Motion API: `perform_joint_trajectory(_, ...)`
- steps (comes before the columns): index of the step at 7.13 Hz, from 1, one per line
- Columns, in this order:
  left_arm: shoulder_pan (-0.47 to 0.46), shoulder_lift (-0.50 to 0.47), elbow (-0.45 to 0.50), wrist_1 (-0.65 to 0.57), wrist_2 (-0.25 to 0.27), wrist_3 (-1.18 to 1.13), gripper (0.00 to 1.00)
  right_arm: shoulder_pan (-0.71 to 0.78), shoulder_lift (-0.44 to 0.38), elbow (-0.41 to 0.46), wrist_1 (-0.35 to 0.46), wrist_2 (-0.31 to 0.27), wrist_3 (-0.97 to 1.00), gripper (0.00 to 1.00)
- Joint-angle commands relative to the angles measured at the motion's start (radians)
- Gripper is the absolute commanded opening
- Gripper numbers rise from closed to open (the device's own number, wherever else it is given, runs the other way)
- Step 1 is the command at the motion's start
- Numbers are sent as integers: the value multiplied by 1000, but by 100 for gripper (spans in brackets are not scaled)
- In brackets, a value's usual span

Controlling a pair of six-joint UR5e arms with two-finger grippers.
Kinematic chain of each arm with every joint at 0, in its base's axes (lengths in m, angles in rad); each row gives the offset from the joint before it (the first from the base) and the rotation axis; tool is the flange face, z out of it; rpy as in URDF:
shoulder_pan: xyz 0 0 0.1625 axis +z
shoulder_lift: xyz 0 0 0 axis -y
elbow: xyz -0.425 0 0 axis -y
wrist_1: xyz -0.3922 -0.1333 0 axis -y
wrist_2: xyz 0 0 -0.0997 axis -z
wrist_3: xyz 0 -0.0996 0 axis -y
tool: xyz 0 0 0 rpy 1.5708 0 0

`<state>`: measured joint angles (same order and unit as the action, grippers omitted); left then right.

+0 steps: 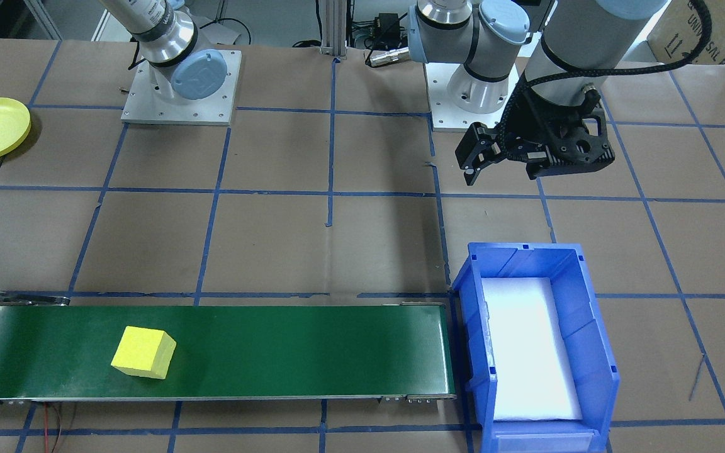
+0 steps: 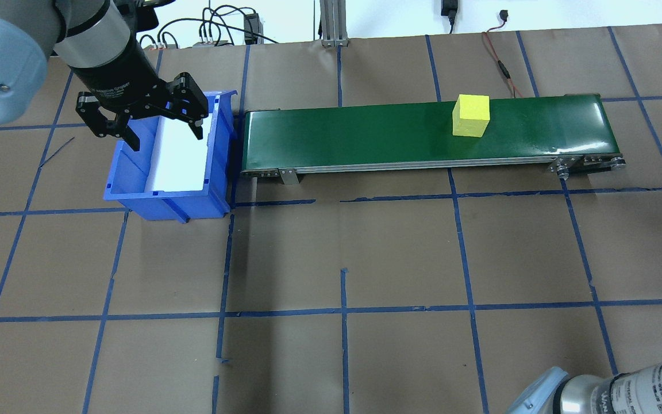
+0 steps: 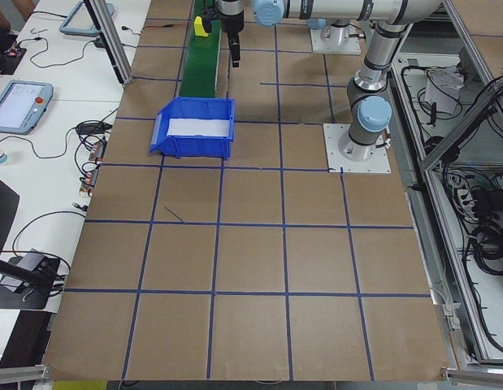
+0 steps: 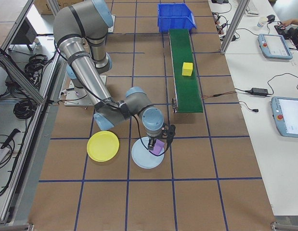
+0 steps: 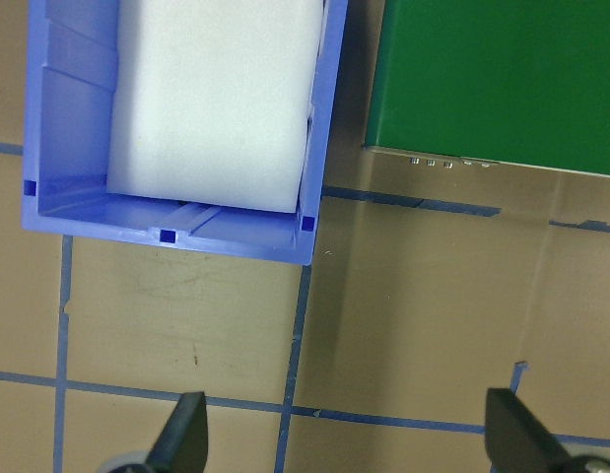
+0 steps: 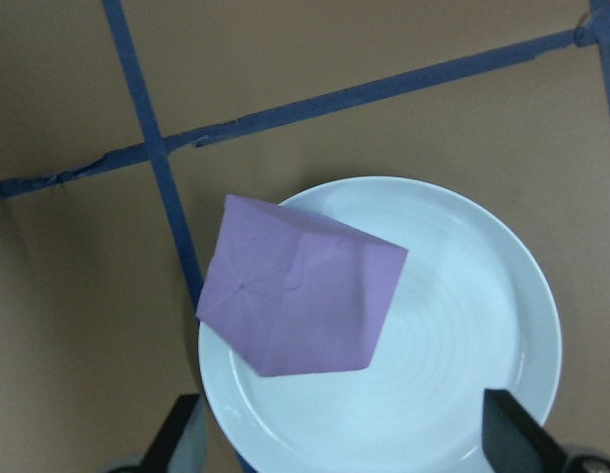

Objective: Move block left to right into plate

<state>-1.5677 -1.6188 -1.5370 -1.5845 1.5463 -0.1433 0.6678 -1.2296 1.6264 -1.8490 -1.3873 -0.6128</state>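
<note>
Purple block (image 6: 300, 286) sits tilted on the pale blue plate (image 6: 462, 394), one corner hanging past the rim toward the blue tape line; the right gripper (image 6: 339, 448) hovers just above it with fingers (image 6: 181, 434) spread wide and gripping nothing, which suggests a block just set down rather than one about to be lifted. In the right-side view the same gripper (image 4: 158, 144) hangs over that plate, with the yellow plate (image 4: 103, 146) just beside it and bare.

Farther along, a yellow block (image 2: 471, 115) rests flat on the green conveyor belt (image 2: 365, 135), toward the robot's right end, apart from both arms. Its colour matches the bare yellow plate, so it is probably the next thing to carry there.

The left gripper (image 2: 144, 121) hovers beside the blue bin (image 2: 164, 198) at the belt's other end, fingers (image 2: 193, 115) parted and empty, likely parked where blocks get fed. The bin holds only a white foam pad (image 5: 216, 99).
</note>
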Motion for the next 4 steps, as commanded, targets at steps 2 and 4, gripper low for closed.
perform_joint_trajectory(2, 0, -1, 0, 0, 0, -1, 100, 275, -59, -32, 27, 161, 385, 100)
perform_joint_trajectory(4, 0, -3, 0, 1, -2, -1, 100, 341, -27, -49, -19, 242, 433, 100)
